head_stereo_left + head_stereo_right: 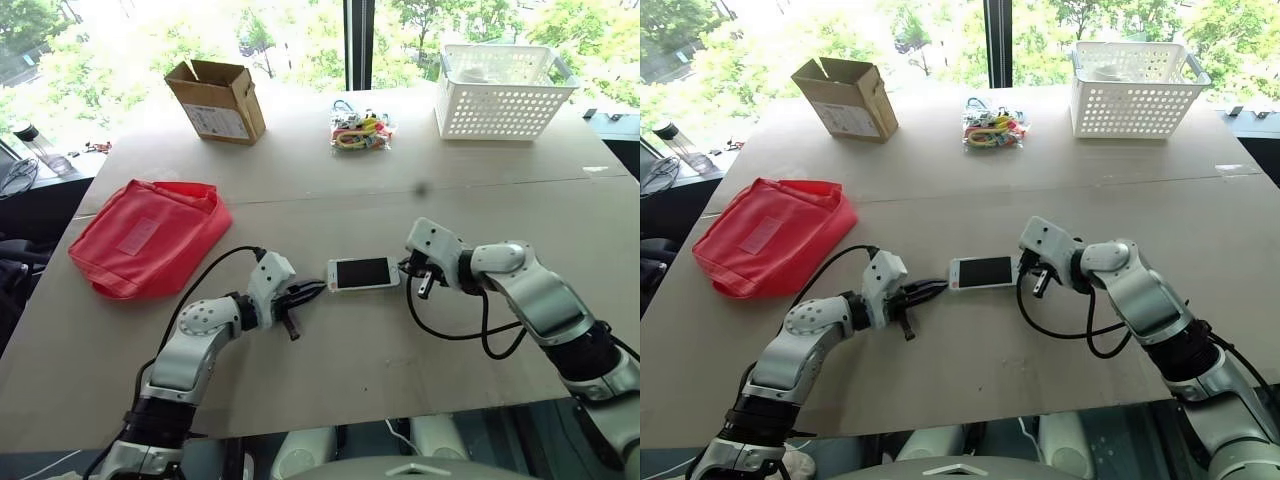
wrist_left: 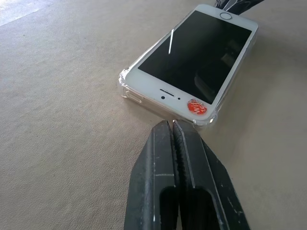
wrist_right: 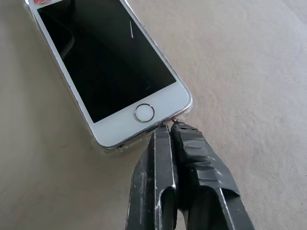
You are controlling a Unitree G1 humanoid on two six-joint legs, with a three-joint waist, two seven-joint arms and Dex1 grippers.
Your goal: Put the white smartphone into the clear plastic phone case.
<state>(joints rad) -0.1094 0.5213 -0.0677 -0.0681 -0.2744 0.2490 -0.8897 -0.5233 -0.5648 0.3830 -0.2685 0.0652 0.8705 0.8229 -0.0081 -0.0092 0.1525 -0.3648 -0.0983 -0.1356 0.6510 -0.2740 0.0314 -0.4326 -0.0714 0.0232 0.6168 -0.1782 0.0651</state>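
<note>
The tan table (image 1: 330,400) fills the scene and backs onto tall windows with green trees beyond. Toward ten o'clock of its middle lies a red pouch (image 1: 150,235); at eleven o'clock stands an open cardboard box (image 1: 215,100), at one o'clock a white basket (image 1: 500,90), and at twelve o'clock a small bag of colourful bits (image 1: 362,130). At the centre the white smartphone (image 1: 363,272) lies flat, screen up, already seated inside the clear plastic phone case (image 2: 125,82), whose glinting rim wraps both ends in the wrist views. The fitting looks essentially done; what remains, I judge, is a final press to be sure the corners are snapped home, then letting go. The left gripper (image 1: 300,293), fingers pressed together on nothing, points at the speaker end from nine o'clock, tips just beside the case. The right gripper (image 1: 415,275), likewise closed and empty, meets the home-button end from three o'clock.
</note>
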